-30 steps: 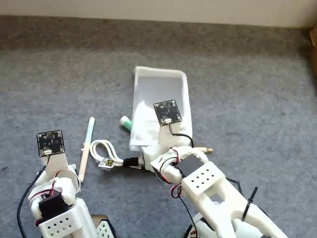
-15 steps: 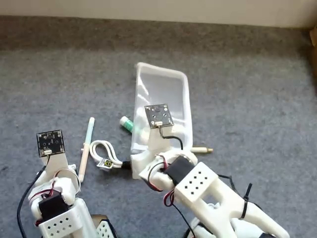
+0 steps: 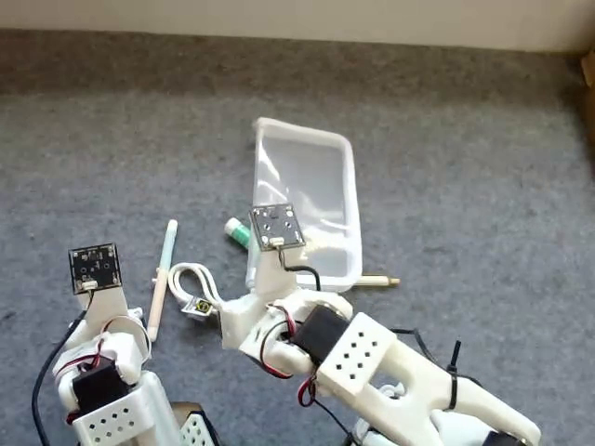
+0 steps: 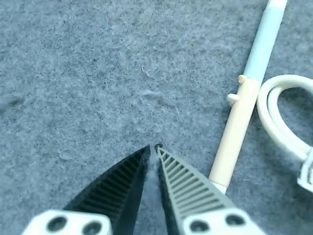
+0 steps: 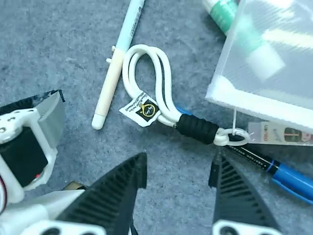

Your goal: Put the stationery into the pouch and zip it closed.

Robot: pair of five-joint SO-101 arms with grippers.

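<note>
At centre of the high view, the pouch (image 3: 311, 200) lies flat on the grey desk (image 3: 483, 167), translucent, its long side running up-frame. A green-capped stick (image 3: 236, 230) sits at its left edge, partly behind the clear wall; whether inside or beneath, cannot tell. A thin pale stick (image 3: 377, 280) shows at the lower right corner. Off the lower left corner lies a white cord loop (image 3: 191, 282) with tag and black bead. Left of it, apart from the pouch, is a white and pale blue pen (image 3: 163, 274). In the right wrist view a blue pen (image 5: 288, 180) lies just beside the pouch edge. The right tool (image 5: 178, 169) is released, jaws wide, empty, over bare desk near the bead. The left tool (image 4: 152, 148) is clenched on nothing, just beside the pale pen.
</note>
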